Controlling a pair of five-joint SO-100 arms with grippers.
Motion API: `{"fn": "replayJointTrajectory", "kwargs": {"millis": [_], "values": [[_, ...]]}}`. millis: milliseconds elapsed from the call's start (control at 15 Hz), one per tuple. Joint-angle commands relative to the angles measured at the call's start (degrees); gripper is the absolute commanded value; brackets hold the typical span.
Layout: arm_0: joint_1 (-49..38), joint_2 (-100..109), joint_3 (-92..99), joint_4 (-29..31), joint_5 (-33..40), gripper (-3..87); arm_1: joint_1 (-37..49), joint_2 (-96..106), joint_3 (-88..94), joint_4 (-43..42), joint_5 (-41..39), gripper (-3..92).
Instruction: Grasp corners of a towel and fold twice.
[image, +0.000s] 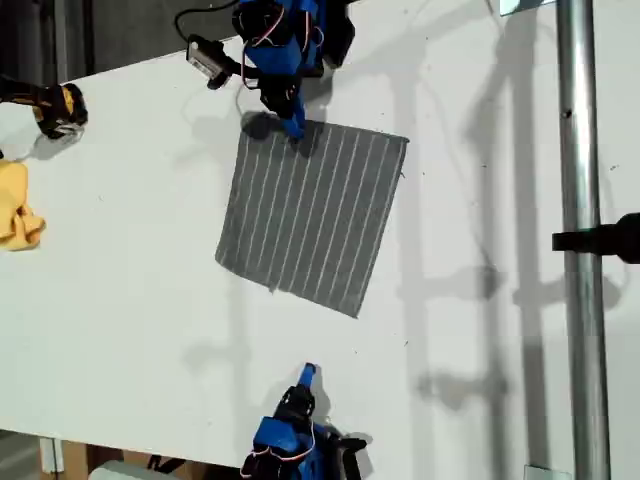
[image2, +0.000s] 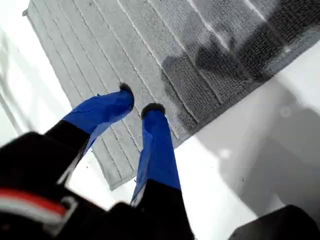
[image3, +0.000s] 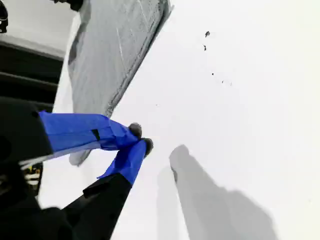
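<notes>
While the towel (image: 312, 214) lies flat and unfolded on the white table (image: 130, 270) (skewed, stripes running roughly 1 to 7 o'clock in the exterior view), my first gripper (image: 294, 127) is held over its 11 o'clock edge, near a corner (image: 246, 133). Its fingertips (image2: 152, 108) are seen slightly parted over the fabric, nothing pinched. My second gripper (image: 307, 374) is parked at 6 o'clock, well clear of the cloth, tips (image3: 136, 130) nearly together, empty. A yellow cloth (image: 17, 212) sits at 9 o'clock.
</notes>
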Motion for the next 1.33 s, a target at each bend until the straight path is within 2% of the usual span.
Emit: {"fn": "replayJointTrajectory", "kwargs": {"millis": [0,467,733,1067,1267], "values": [[-5.2,0.3,0.3,0.2,-19.4,-2.4,3.3,0.2,-1.1,0.4,1.3,-0.1],[-5.3,0.3,0.3,0.2,-19.3,-2.4,2.5,0.2,-1.8,0.4,1.4,-0.1],[-5.4,0.3,0.3,0.2,-19.2,-2.4,0.1,-1.8,-10.5,0.9,0.1,-0.1],[-5.5,0.3,0.3,0.1,-19.0,-2.4,-6.1,-32.4,-33.8,-3.5,-5.5,-0.1],[-5.4,0.3,0.3,0.1,-19.2,-2.4,-12.9,-48.1,-49.5,1.4,-10.0,-0.1]]}}
